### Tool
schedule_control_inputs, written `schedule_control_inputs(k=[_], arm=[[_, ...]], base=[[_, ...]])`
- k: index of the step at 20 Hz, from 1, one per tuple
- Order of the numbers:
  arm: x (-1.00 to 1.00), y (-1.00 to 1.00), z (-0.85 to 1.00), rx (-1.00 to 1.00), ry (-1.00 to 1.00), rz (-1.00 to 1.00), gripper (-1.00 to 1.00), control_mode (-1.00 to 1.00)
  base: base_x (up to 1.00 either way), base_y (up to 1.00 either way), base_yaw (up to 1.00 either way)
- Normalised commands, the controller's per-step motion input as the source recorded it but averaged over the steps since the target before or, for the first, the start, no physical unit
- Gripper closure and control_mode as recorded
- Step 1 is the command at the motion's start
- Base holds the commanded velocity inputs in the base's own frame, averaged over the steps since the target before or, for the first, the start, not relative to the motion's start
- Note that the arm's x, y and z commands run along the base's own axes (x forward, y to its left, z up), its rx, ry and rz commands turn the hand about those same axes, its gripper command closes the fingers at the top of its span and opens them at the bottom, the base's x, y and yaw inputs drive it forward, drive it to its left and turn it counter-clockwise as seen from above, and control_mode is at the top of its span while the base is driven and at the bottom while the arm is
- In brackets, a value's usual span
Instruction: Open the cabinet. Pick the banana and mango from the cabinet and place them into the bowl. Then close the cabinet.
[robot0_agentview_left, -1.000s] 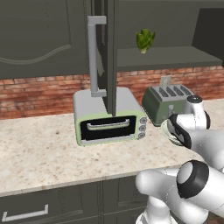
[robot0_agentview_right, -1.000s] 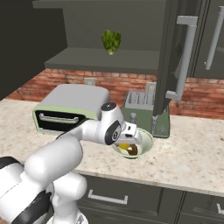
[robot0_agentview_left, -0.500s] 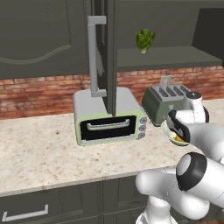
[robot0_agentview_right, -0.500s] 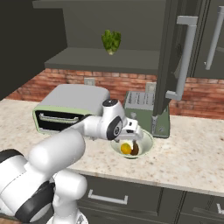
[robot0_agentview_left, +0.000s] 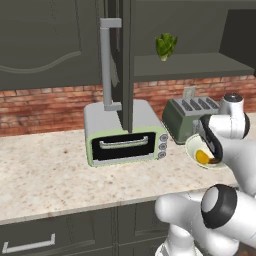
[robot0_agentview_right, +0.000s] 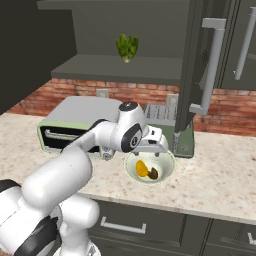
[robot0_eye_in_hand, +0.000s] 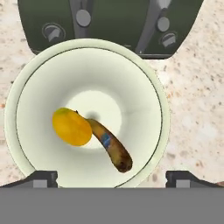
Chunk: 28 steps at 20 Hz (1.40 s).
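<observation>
Below the wide-open, empty gripper (robot0_eye_in_hand: 111, 178), mango (robot0_eye_in_hand: 71, 127) and banana (robot0_eye_in_hand: 111, 147) lie touching inside the bowl (robot0_eye_in_hand: 144, 83).

Mango (robot0_eye_in_hand: 72, 127) touching banana (robot0_eye_in_hand: 111, 148) in bowl (robot0_eye_in_hand: 144, 83), cabinet (robot0_agentview_left: 118, 60) open

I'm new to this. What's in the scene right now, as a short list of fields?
bowl: on the counter, in front of the toaster
mango: inside the bowl
banana: inside the bowl, touching the mango
gripper: open, above the bowl, holding nothing
cabinet: doors open
lettuce: on the cabinet shelf
left to do: close the cabinet
</observation>
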Motion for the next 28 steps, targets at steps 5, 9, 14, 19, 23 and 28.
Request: schedule_control_inputs(k=[5,9,14,19,23,28], arm=[[-0.48,0.00,0.48,0.00,-0.03,0.00,-1.00,-1.00],[-0.18,0.00,0.50,0.00,-0.05,0.00,-1.00,-1.00],[0.17,0.00,0.26,0.00,0.00,0.00,-1.00,-1.00],[-0.05,0.00,0.27,0.00,0.00,0.00,-1.00,-1.00],[-0.54,0.00,0.42,0.00,-0.05,0.00,-1.00,-1.00],[-0.62,0.05,0.41,0.00,-0.10,0.00,-1.00,-1.00]], base=[[0.00,0.00,0.00],[0.00,0.00,0.00],[0.00,0.00,0.00],[0.00,0.00,0.00],[0.00,0.00,0.00],[0.00,0.00,0.00]])
